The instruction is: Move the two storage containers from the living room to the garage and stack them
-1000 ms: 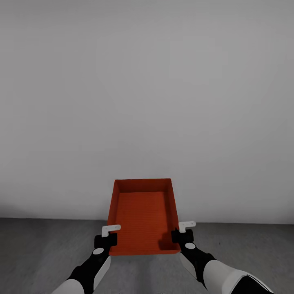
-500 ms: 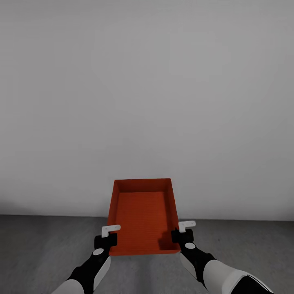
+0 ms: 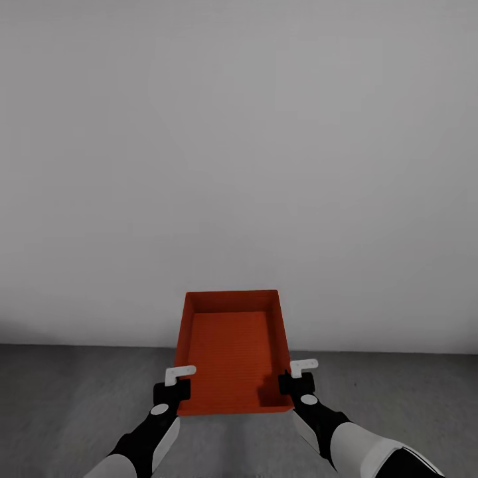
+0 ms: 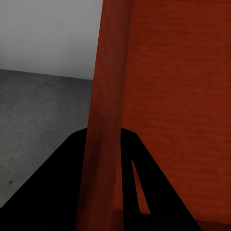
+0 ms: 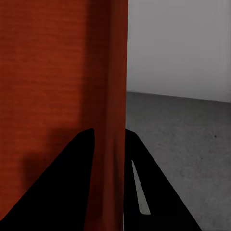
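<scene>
I'm carrying one storage container (image 3: pixel 232 348) above the floor (image 3: pixel 66 398), long axis pointing toward the grey wall (image 3: pixel 239 166); left gripper (image 3: pixel 174 388) and right gripper (image 3: pixel 292 383) fingers each clamp a side wall.

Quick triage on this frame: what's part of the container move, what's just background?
Job:
- storage container, orange-red, lidless, nothing inside
- left claw, shut on its left wall
- right claw, shut on its right wall
- garage floor, dark grey, the drop surface

Background:
- pale grey wall
</scene>
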